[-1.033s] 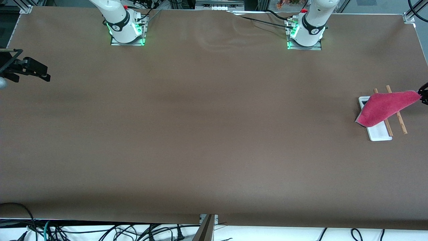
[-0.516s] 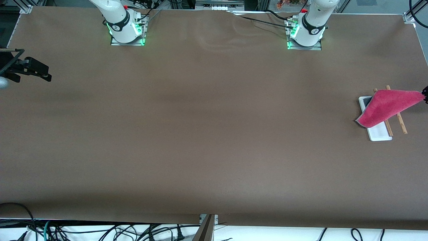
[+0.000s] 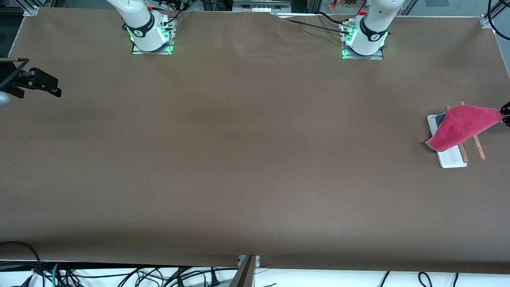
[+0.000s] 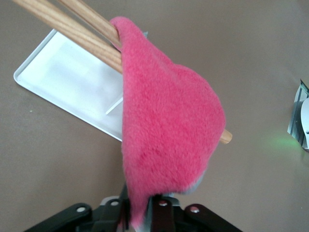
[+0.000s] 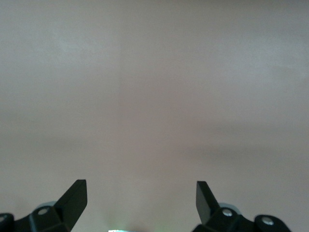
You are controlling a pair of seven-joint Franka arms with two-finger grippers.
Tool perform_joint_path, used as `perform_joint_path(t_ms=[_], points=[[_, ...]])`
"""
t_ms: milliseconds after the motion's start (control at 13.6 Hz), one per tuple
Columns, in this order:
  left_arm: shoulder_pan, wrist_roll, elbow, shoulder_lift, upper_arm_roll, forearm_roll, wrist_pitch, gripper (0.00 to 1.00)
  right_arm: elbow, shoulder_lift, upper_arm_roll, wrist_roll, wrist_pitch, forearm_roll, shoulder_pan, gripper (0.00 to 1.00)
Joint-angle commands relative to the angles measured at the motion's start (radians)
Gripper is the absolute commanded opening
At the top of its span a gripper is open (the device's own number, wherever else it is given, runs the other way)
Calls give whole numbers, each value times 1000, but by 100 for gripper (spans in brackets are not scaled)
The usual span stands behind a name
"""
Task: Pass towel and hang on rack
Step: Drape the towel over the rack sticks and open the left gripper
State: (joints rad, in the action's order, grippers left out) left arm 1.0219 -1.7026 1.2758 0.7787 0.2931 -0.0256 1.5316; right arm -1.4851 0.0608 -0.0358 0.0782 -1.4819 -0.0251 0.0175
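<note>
The pink-red towel [image 3: 464, 125] drapes over the rack's two wooden rods [image 3: 476, 144] at the left arm's end of the table; its lower corner hangs over the rack's white base [image 3: 452, 160]. My left gripper [image 3: 504, 113] is opening on the towel's upper corner at the view's edge. In the left wrist view the towel [image 4: 164, 140] lies across the rods [image 4: 72, 26], above the white base [image 4: 63, 82], with its corner between my left gripper's opening fingers. My right gripper [image 3: 44, 84] waits, open and empty, over the right arm's end of the table; it also shows in the right wrist view [image 5: 141, 195].
The brown table [image 3: 247, 151] is bare between the arms. Both arm bases [image 3: 151, 36] stand along the edge farthest from the camera. Cables hang below the table's near edge.
My left gripper has shifted slightly with the towel's corner, and the towel has settled lower over the rods. The right arm has not moved.
</note>
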Motion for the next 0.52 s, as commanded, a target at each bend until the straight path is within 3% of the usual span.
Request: perform_joint_path(t_ms=[0, 443], points=[[6, -12, -49, 8, 3, -5, -11, 100, 2, -6, 4, -6, 5, 7, 1, 100], [-20, -14, -134, 8, 12, -4, -14, 100, 2, -4, 4, -5, 3, 7, 1, 100]])
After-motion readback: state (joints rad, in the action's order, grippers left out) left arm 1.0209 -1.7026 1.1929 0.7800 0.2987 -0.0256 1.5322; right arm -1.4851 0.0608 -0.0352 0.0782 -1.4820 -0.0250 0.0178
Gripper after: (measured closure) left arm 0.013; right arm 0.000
